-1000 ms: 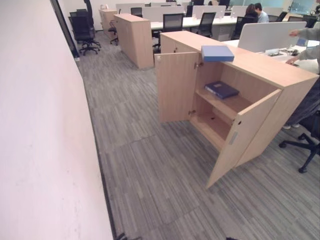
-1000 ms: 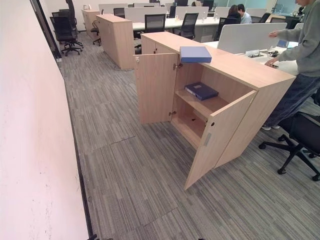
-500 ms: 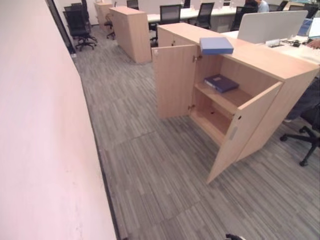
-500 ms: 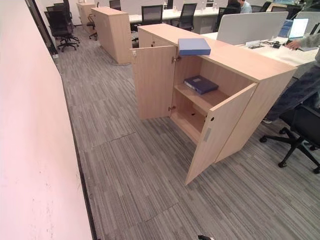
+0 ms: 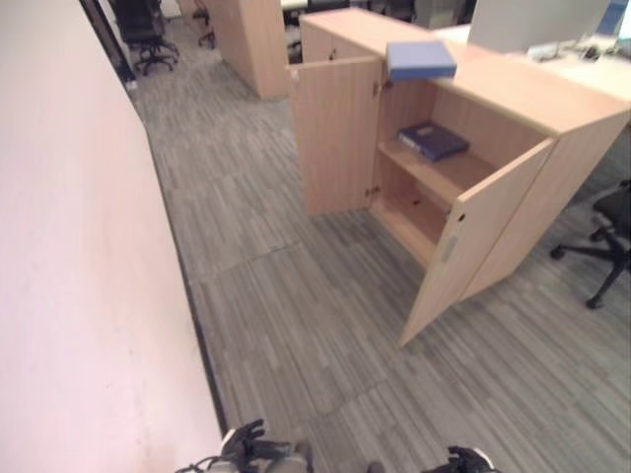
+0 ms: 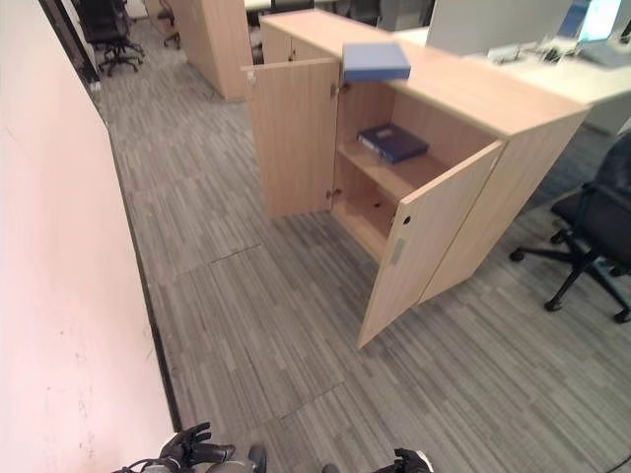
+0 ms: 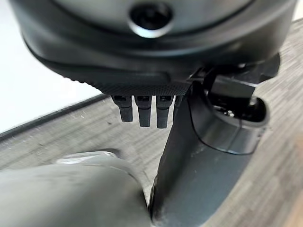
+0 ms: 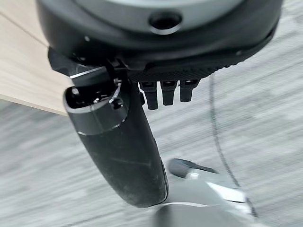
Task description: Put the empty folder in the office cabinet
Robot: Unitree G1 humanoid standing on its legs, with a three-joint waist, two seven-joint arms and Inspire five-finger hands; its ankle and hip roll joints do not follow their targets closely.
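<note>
Left eye view: right robot hand edge-cropped.

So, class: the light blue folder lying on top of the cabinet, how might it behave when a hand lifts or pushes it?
The light blue folder looks like a flat, boxy slab, so probably stiff. It overhangs the cabinet top's front edge, so a push could tip it off. If empty, likely light.

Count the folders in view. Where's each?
2. A light blue folder lies on top of the cabinet, over its open front. A dark blue folder lies on the upper shelf inside. The lower shelf is partly hidden by the door.
</note>
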